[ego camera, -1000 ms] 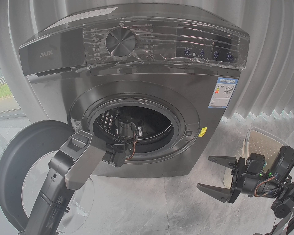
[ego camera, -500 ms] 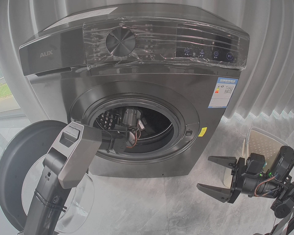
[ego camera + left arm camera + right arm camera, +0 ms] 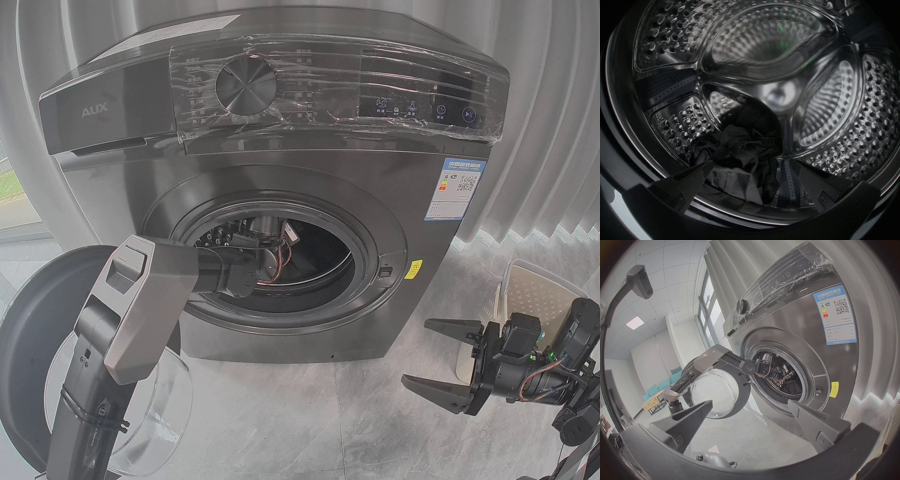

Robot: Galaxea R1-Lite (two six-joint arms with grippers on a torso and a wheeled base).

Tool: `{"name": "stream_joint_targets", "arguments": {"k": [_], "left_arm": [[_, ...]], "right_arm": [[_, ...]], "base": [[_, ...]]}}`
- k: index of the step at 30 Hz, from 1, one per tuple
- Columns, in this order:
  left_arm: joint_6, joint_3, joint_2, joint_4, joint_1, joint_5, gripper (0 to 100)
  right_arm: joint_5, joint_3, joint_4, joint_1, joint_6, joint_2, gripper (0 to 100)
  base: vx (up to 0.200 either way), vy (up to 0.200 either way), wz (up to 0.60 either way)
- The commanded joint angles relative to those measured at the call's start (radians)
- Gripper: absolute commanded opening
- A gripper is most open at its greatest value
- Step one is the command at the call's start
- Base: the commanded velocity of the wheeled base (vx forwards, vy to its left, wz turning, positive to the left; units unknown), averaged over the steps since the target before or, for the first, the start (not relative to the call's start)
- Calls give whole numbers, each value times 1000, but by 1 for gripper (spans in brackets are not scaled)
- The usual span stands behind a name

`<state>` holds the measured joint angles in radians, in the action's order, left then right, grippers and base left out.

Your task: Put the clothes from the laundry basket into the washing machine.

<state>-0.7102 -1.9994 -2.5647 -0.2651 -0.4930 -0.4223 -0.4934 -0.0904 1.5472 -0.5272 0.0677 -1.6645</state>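
The clothes [image 3: 737, 162] are a dark crumpled bundle lying on the bottom of the drum [image 3: 678, 47], just beyond and below the tips of the left gripper [image 3: 751, 164]. That gripper is spread wide with nothing between its fingers, and it sits inside the round opening of the washing machine [image 3: 400, 206]. As far as the left wrist view shows, the cloth is free of both fingers.

So it looks like the drop-off step: this load is in and let go. The next move is probably just backing the left arm straight out through the opening without snagging the rim. The door [image 3: 37, 300] hangs open on that arm's outer side, so there's room to pull back.

The right gripper [image 3: 419, 352] hangs low over the floor [image 3: 350, 425], well off to the side of the machine. It's also splayed open and holds nothing. The laundry basket [image 3: 537, 294] is right behind it, partly hidden by the arm. The bit of the inside that shows looks bare, but it's hard to say if anything is left at the bottom. If there is 1 more piece, the right arm is the closer one to grab it.
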Motion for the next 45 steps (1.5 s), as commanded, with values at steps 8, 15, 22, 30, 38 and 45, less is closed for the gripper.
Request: {"name": "stream_joint_targets", "arguments": {"k": [8,15,22,30,38,45], "left_arm": [[109,289,113,-62,-64,4,100],[288,525,141,-281,-88,4,100],[495,740,139,-528,-85,4,100],[727,895,110,-839,-96,17,100],[710,1107,314,-893,-190,17,100],[670,1378,663,-892,-318,16,100]], "right_arm": [[-1,0,1,-2,0,-3,100],[-1,0,1,-5,0,-3,100],[-1,0,1,-8,1,-1,100],[-1,5,1,-10,1,-1,100],[1,6,1,-10,1,-1,100],[1,11,1,-10,0,12,100]], "base": [[0,0,0],[0,0,0],[0,0,0],[0,0,0],[0,0,0],[0,0,0]]}}
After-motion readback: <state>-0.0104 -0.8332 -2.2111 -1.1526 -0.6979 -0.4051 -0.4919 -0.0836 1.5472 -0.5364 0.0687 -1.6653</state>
